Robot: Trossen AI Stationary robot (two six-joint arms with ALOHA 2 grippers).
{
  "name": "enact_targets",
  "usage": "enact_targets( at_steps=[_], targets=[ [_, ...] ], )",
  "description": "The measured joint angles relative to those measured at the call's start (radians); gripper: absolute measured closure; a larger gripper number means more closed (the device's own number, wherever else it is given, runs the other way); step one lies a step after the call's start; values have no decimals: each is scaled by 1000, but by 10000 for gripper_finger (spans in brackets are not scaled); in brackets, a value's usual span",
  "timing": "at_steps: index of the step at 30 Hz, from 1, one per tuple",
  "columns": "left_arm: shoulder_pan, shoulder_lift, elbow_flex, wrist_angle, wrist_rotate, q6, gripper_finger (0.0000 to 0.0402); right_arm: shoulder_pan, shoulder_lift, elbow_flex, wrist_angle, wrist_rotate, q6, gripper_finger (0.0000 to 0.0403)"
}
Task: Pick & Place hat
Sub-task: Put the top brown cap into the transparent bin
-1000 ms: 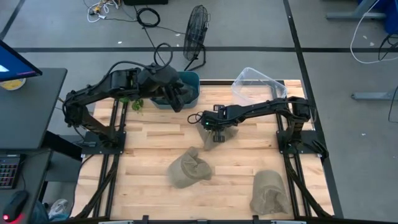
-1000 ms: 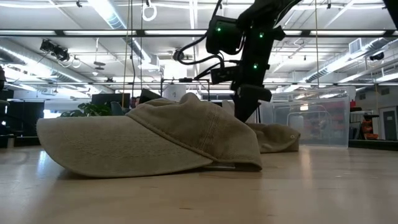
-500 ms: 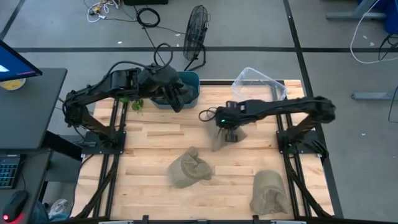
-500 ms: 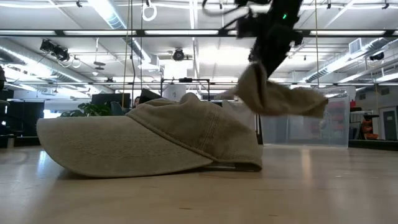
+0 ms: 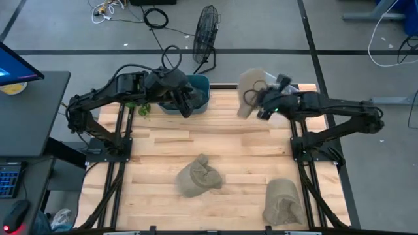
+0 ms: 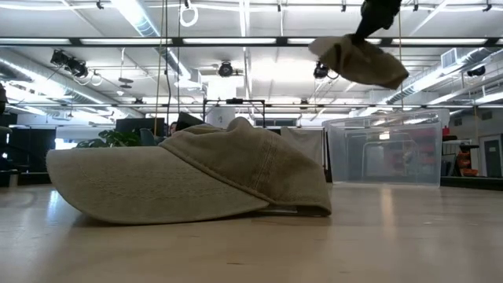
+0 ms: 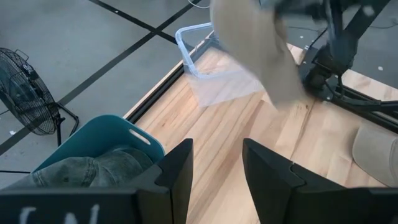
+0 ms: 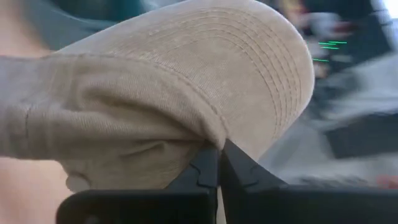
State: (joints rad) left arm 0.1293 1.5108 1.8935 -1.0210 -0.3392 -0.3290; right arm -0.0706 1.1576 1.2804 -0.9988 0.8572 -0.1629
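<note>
My right gripper (image 5: pixel 261 104) is shut on a tan cap (image 5: pixel 249 91), carried high in the air beside the clear plastic bin (image 5: pixel 282 88) at the table's far right; in the low view the cap (image 6: pixel 357 61) hangs well above the bin (image 6: pixel 385 149). Two more tan caps rest on the table, one in the middle near part (image 5: pixel 199 176) and one at the near right (image 5: pixel 284 202). My left gripper (image 7: pixel 217 177) is open and waits over the teal bin (image 5: pixel 192 91) at the far edge. My right gripper pinches the cap between its two fingers on a fold of the crown's cloth (image 8: pixel 199 140) right beside the stitched brim (image 8: pixel 261 68). The cap is lifted clear of the table and hangs slack from the fingers, brim outward (image 6: pixel 369 71).
The teal bin (image 7: pixel 118 140) holds a grey-green cloth item (image 7: pixel 93 171). A small plant (image 5: pixel 142 109) stands left of it. A fan (image 5: pixel 206 32) stands on the floor beyond the far edge. Bare wood (image 5: pixel 163 140) lies between the bins and the caps.
My right gripper has lifted the cap off the middle of the table, raised it high and carried it toward the far right, up to the clear bin. The cap, first lying on the wood, now hangs clear in the air. The left arm has kept still.
</note>
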Motion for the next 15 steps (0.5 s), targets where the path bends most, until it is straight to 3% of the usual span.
enact_targets(
  at_steps=[4, 11, 15],
  targets=[
    [0, 0, 0, 0, 0, 0, 259, -62, -26, 0, -6, 138, -123, 403],
    [0, 0, 0, 0, 0, 0, 259, -228, 1, -4, -86, 136, -205, 403],
    [0, 0, 0, 0, 0, 0, 259, -325, 9, -70, -29, 153, -238, 403]
  ],
)
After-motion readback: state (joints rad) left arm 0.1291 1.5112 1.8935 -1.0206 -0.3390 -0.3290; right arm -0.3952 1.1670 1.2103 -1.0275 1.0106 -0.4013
